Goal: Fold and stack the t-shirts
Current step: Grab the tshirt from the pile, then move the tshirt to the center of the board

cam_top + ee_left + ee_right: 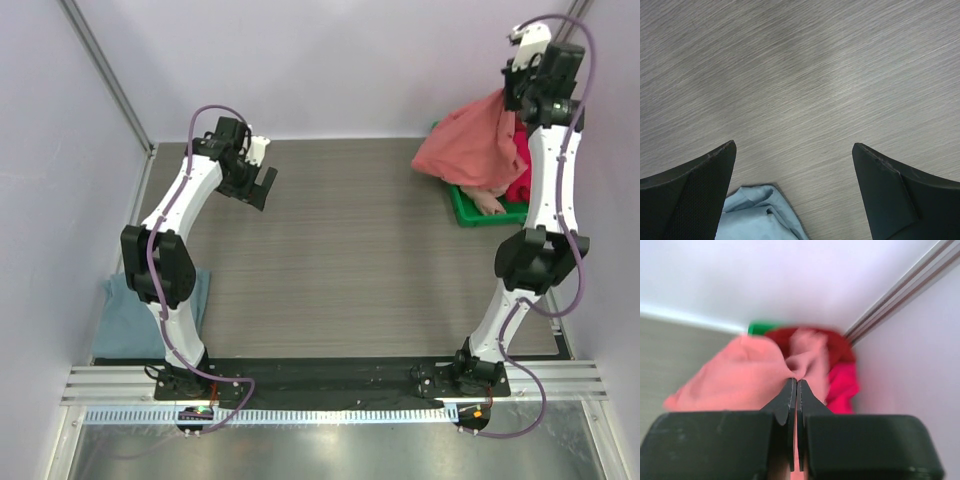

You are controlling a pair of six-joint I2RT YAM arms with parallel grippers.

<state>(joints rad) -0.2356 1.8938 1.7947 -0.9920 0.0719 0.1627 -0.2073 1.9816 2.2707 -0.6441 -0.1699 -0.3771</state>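
Holding salmon-red tee above green bin, 2 o'clock: right tool pinched shut on cloth. Left tool agape, 10 o'clock. Advice: raise until hem clears bin, spread flat on bench.

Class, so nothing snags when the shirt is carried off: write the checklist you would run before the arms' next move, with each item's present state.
1. Right gripper shut on salmon-red t-shirt: ok.
2. Salmon-red t-shirt hanging free of green bin: cannot tell.
3. Crimson t-shirt not caught in the lift: cannot tell.
4. Left gripper open, holding nothing: ok.
5. Bare table between arms for spreading: ok.
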